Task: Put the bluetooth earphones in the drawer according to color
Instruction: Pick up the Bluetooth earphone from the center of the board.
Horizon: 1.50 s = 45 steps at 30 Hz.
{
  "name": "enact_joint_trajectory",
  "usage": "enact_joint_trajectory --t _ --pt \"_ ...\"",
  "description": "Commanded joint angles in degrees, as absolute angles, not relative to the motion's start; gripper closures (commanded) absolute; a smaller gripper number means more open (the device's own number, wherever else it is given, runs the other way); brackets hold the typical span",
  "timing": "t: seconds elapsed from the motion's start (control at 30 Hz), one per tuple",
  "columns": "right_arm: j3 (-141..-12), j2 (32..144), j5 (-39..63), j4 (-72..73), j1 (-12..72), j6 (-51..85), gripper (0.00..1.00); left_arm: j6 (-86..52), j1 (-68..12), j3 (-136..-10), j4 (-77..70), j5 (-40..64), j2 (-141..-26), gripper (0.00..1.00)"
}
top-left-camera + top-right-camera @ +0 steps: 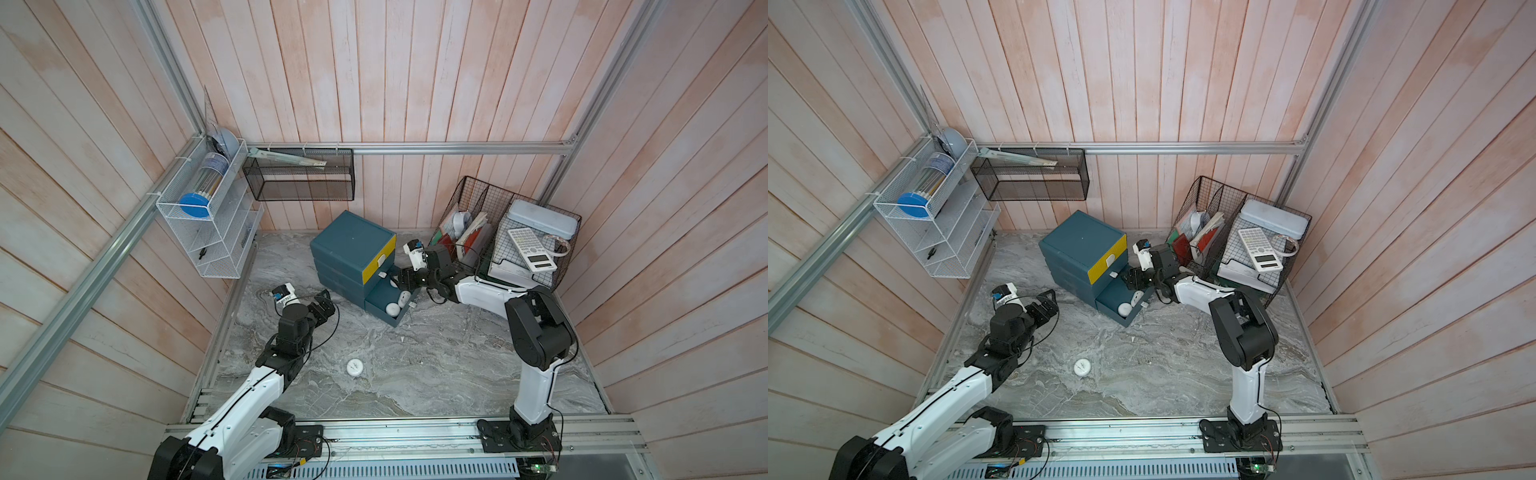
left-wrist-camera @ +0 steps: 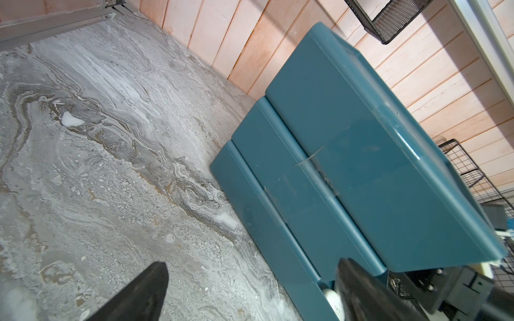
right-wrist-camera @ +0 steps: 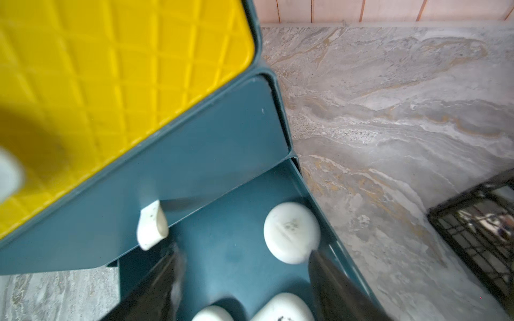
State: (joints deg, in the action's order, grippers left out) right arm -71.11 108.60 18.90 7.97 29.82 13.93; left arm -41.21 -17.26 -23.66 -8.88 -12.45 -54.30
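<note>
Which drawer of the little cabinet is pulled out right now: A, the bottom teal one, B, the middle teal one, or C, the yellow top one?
A: the bottom drawer sticks out of the cabinet with white cases lying in it, while the yellow front and the middle front sit closed.

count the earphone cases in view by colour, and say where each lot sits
white cases in the open bottom drawer: 3
white case on the table: 1
black cases in view: 0
pink cases in view: 0
total in view: 4 (whatever is in the shut drawers cannot be seen)
</note>
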Motion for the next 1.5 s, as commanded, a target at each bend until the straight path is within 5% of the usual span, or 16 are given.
enact_joint_trajectory --t 0.0,0.3,0.73,1.13,1.47 --pt "-68.3 102.1 20.3 6.8 29.5 14.5 0.19 -41.2 -16.8 -22.8 -9.1 -11.8 -53.3 0.00" --pt "-55.4 86.7 20.1 6.2 29.4 14.6 0.02 -40.6 -16.9 -22.9 -8.9 -11.8 -53.6 0.00" --pt "-34.4 68.3 4.1 14.1 28.8 23.9 0.02 -40.4 -18.4 -25.9 -5.2 -8.7 -59.0 0.00" --pt "-26.1 63.6 -1.0 23.6 27.9 26.7 0.02 -48.2 -39.2 -29.8 18.5 -26.6 -59.5 0.00" --pt "-20.4 59.0 -3.5 30.6 27.9 23.3 0.02 -61.0 -53.7 -29.5 24.6 -32.4 -65.9 0.03"
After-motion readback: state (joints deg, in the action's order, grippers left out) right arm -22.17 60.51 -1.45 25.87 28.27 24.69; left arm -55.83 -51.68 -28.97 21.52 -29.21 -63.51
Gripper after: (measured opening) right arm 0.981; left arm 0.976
